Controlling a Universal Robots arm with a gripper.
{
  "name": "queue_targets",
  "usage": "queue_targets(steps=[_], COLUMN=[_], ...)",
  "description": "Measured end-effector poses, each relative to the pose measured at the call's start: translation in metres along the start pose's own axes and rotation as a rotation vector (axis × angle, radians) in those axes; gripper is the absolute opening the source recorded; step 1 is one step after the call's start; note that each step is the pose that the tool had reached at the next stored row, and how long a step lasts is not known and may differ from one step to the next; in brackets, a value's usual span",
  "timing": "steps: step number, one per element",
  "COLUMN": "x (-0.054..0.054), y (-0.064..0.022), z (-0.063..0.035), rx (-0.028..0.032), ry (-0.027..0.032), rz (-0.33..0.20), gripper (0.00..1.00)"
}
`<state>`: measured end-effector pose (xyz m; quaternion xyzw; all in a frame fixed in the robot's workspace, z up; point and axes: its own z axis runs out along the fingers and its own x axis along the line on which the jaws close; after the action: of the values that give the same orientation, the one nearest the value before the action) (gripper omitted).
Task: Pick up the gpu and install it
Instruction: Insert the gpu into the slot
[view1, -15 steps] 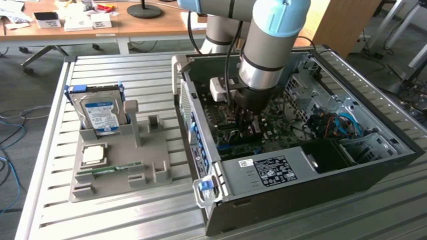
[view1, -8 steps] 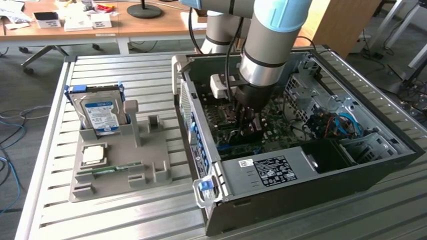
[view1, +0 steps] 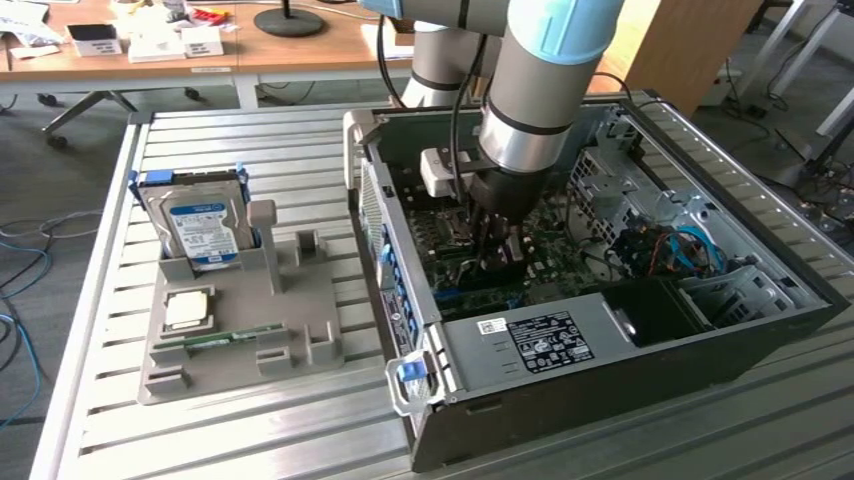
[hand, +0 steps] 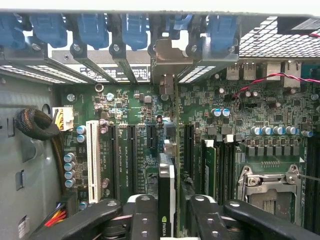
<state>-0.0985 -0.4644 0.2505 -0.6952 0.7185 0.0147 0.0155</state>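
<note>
- The counter (view1: 267, 440), a slatted metal top, carried an open computer case (view1: 747, 340) lying on its side, with a grey parts holder (view1: 307, 300) well apart from it, at about nine o'clock of the case in the exterior view.
- The robot arm (view1: 547, 90) reached straight down into the case, over the green motherboard (hand: 125, 120).
- On the holder, a hard drive (view1: 200, 225) with a blue-white label stood upright at the far end; a processor chip (view1: 190, 307) and a RAM stick (view1: 220, 340) lay nearer the front. None of these was being handled.
- The power supply (view1: 534, 340) with its printed label sat at the case's six o'clock side in the exterior view.
- The gripper (hand: 167, 215) was clenched on the gpu (hand: 166, 180): in the wrist view its black fingers (hand: 142, 217) pressed the card's two faces, the card edge-on between them.
- The gpu was held upright over the motherboard's expansion slots, its silver bracket (hand: 167, 57) up against the row of rear slot openings with blue latches (hand: 135, 27).
- Judged from this, the pick was done and the seating step was in hand; whether the card's edge had fully entered its slot could not be told.
- The next move would call for a straight, even press into the slot with the bracket staying lined up in its opening, and no sideways twist.
</note>
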Motion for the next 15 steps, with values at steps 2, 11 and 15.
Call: queue_targets(steps=[2,11,15], x=[0.0000,-0.0001,-0.0004], y=[0.0000,0.0000,0.0000], z=[0.0000,0.0001,0.0000], rx=[0.0000,0.0000,0.0002], ry=[-0.0004,-0.0006,0.0027], rz=[0.000,0.000,0.000], gripper=[0.26,0.26,0.26])
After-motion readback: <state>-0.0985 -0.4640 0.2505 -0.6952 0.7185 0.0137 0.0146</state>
